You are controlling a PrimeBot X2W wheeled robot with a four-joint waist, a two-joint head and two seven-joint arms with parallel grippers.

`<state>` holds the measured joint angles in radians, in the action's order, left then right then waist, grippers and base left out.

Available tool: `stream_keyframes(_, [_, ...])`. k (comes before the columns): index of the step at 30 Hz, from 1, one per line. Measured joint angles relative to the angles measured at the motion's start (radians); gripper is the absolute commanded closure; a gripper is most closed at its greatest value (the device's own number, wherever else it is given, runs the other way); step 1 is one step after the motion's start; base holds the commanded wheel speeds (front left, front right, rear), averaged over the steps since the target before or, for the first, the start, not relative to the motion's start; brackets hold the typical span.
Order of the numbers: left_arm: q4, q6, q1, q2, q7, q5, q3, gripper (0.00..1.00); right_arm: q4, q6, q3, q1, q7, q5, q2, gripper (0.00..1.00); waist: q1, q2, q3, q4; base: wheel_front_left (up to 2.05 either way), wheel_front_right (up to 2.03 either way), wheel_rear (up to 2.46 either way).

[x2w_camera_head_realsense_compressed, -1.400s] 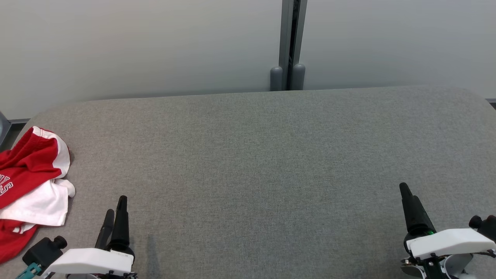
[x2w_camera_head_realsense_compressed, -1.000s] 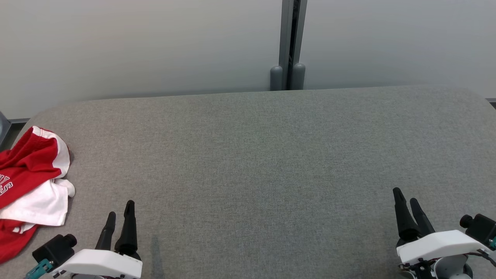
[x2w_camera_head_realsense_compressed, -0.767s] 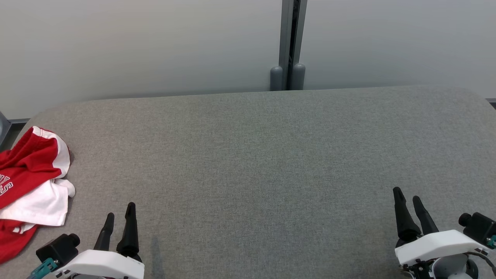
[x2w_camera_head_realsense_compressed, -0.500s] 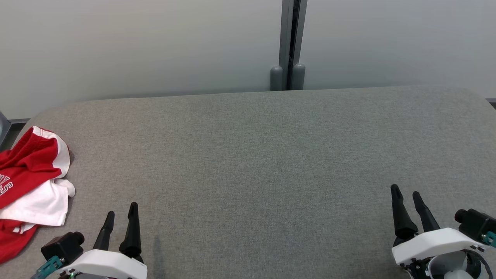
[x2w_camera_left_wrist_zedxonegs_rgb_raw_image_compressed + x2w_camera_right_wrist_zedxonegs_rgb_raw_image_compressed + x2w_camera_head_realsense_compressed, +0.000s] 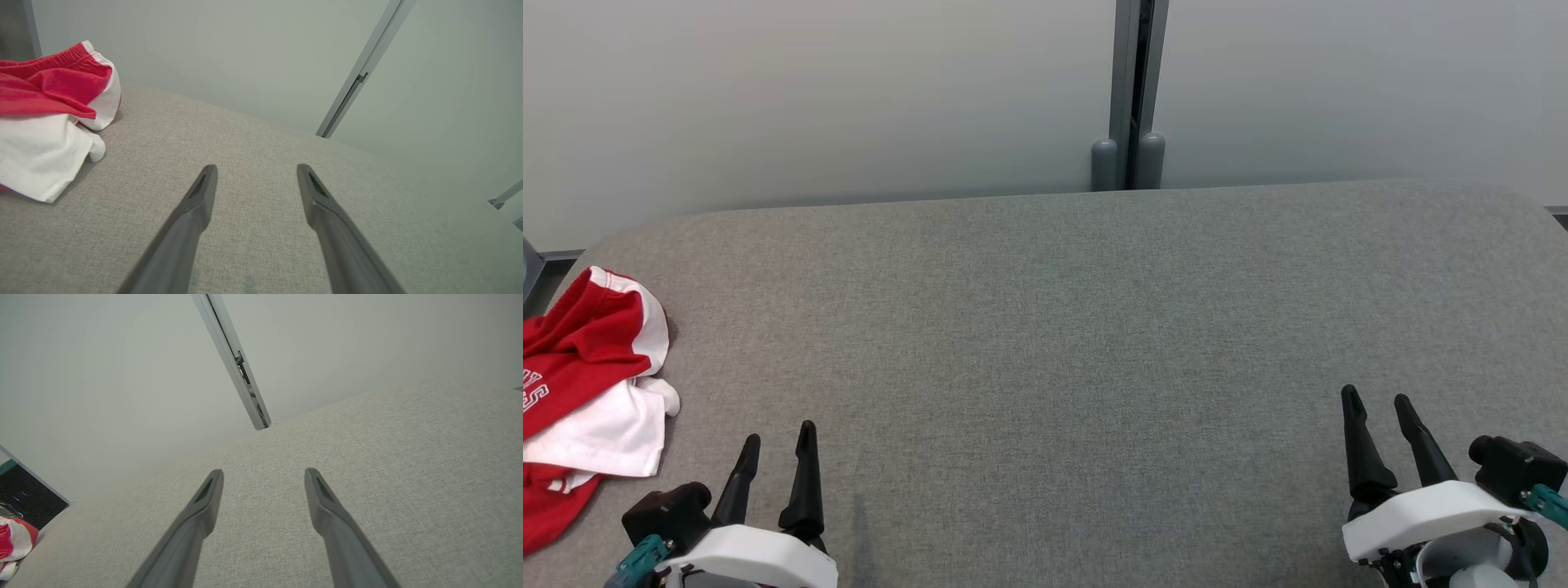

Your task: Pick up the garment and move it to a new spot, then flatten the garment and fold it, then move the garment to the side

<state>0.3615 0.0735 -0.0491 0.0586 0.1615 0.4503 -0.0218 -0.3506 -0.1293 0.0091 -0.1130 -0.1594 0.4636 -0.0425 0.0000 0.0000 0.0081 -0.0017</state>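
A crumpled red and white garment (image 5: 584, 392) lies at the far left edge of the grey fabric table (image 5: 1062, 327). It also appears at the upper left of the left wrist view as the garment (image 5: 49, 118) and as a small patch, the garment (image 5: 12, 545), at the lower left of the right wrist view. My left gripper (image 5: 778, 434) is open near the front left edge, to the right of the garment and apart from it. Near the front right edge my right gripper (image 5: 1376, 398) stands open. Both hold nothing.
A pale wall with a grey vertical post (image 5: 1129, 94) runs behind the table's far edge. A dark gap (image 5: 28, 496) opens past the table's left end.
Both grippers have turned about their wrists, so the two fingers of each now show side by side. The left gripper has otherwise stayed in place. The garment has not moved.
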Motion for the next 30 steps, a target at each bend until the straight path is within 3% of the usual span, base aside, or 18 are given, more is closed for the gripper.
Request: stream_keyframes(30, [-0.011,-0.011,0.02,-0.001,0.067,-0.287,-0.014,0.0,0.041,0.0,0.008,0.011,-0.067,-0.261,-0.002,0.0,0.0,0.0001,-0.006,-0.013,0.0,0.0,0.0])
